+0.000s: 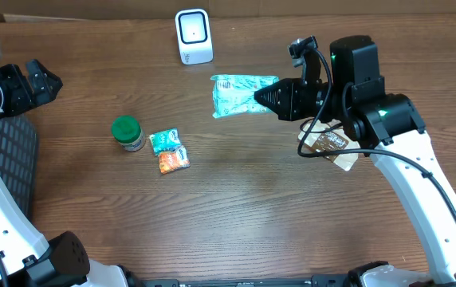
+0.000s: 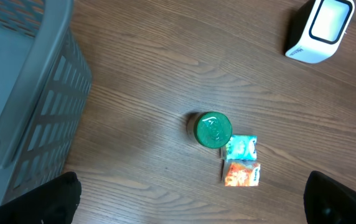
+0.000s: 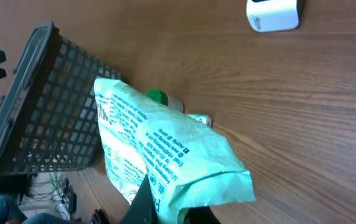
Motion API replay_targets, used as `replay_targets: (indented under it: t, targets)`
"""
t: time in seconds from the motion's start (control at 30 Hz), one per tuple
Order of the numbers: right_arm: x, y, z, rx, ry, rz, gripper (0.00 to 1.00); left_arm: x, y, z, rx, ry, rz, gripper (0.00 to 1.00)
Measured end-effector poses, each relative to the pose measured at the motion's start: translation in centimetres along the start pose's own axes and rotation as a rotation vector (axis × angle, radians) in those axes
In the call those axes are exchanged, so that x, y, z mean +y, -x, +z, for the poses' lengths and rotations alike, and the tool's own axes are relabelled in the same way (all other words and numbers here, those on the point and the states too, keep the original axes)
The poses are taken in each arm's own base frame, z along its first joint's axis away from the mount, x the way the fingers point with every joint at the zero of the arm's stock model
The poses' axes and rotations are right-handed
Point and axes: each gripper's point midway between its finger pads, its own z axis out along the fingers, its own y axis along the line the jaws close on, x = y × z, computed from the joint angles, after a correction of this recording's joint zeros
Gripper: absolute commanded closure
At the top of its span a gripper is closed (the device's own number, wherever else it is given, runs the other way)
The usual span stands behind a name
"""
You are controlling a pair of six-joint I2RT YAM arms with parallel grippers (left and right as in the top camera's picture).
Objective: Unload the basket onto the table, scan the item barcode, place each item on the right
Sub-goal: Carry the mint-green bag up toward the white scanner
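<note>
Pale green crinkled plastic pouch [image 3: 159,149] fills the foreground of the right wrist view. Its near end is pinched in the right gripper [image 3: 168,211], whose jaws are fully closed on the film. The pouch looks lifted off the brown wooden table [image 1: 252,207].

From overhead, the pouch's long axis runs 3 to 9 o'clock, in line with the gripper. The free end points toward 9 o'clock.

The white box-shaped barcode scanner with a dark window [image 1: 194,36] stands upright near the table's far edge. It lies at about 11 o'clock from the pouch's free end, near but not touching. Its window appears to face 6 o'clock.

The coming move turns on this offset. My judgement is that the pouch must travel toward 11 o'clock and turn a printed face to the window. Small print covers the side seen by the right wrist camera, but I cannot pick out a barcode there.

The right arm is clearly the nearer one. The left gripper [image 1: 43,78] sits far off at 9 o'clock with its jaws spread wide and nothing in them, above a dark mesh basket [image 1: 9,159].
</note>
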Motion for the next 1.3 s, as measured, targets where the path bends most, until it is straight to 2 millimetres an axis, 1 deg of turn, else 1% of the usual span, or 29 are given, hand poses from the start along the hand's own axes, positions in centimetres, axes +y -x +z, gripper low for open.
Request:
replay_targets:
  t: [0.23,0.63,0.77,0.97,1.03,1.07,1.2,1.3]
  targets:
    - [-0.1,-1.0,0.0,0.041,0.004,0.001,0.96,0.0,0.0,0.0,0.000,0.000,0.000,0.01]
    - [1.6,-1.7,-0.1,0.075,0.101,-0.004,0.96,0.0,0.0,0.0,0.000,0.000,0.000,0.00]
    - [1.8,-2.0,-0.2,0.089,0.113,0.005,0.96,0.0,0.0,0.0,0.000,0.000,0.000,0.00]
    - [1.7,-1.9,-0.3,0.090,0.102,0.012,0.96,0.0,0.0,0.0,0.000,0.000,0.000,0.00]
    - [1.8,-1.3,-0.5,0.081,0.080,0.009,0.96,0.0,0.0,0.0,0.000,0.000,0.000,0.01]
    - [1.9,-0.6,-0.7,0.069,0.071,0.000,0.96,0.0,0.0,0.0,0.000,0.000,0.000,0.00]
    - [2.6,3.9,-0.9,0.003,0.028,-0.053,0.96,0.0,0.0,0.0,0.000,0.000,-0.001,0.00]
    - [2.4,7.1,-0.1,-0.027,-0.033,-0.084,0.96,0.0,0.0,0.0,0.000,0.000,0.000,0.01]
